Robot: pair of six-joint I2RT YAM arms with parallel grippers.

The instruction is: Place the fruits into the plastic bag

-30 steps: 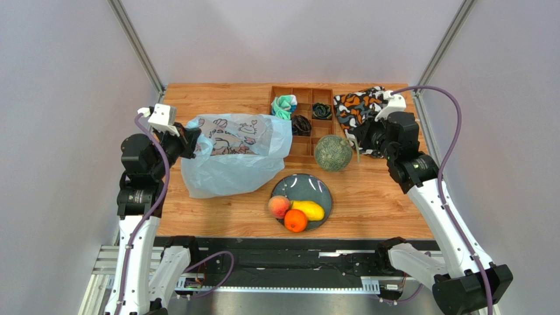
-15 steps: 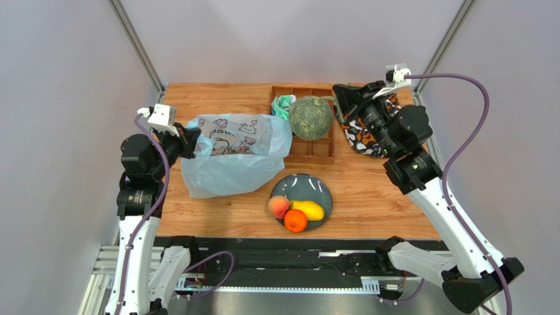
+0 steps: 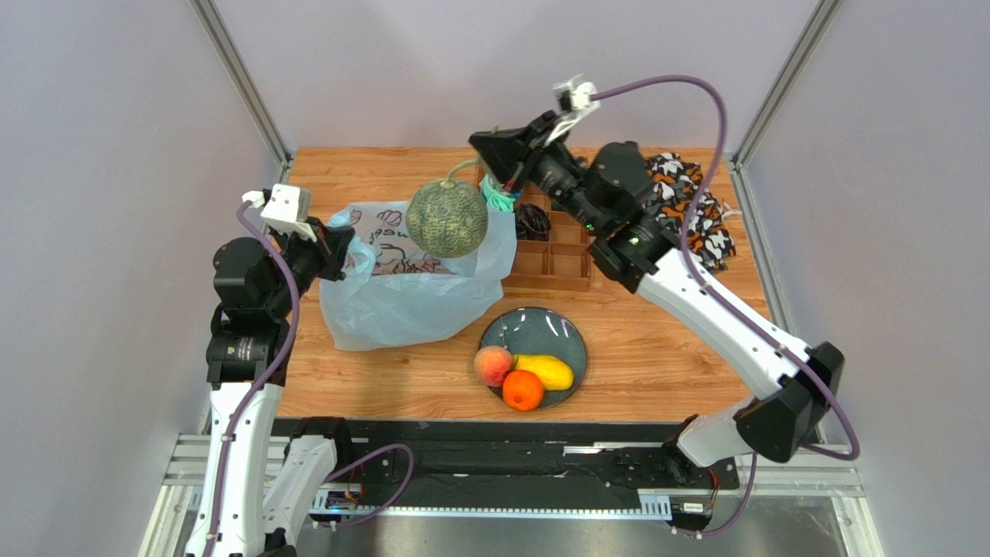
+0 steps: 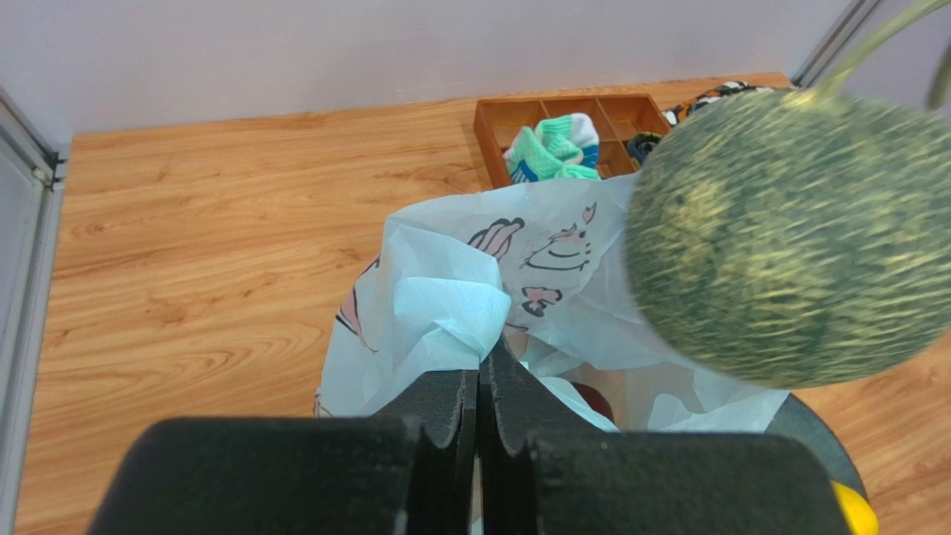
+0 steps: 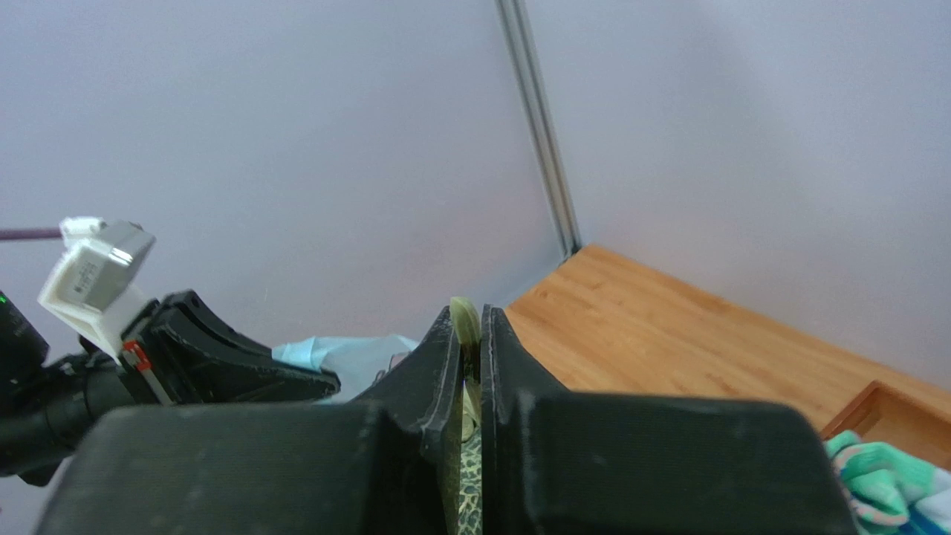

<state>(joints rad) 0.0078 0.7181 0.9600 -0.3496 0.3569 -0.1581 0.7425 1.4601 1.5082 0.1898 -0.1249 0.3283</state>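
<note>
Moved above the plastic bag pinched by left gripper, one melon hangs clamped in right gripper.

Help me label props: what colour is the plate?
Dark teal-grey plate, clearest in top external view.

Overhead rear and left-wrist cameras share the melon.

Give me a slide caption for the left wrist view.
Left gripper pinches the plastic bag open as the melon hangs above it.
</note>
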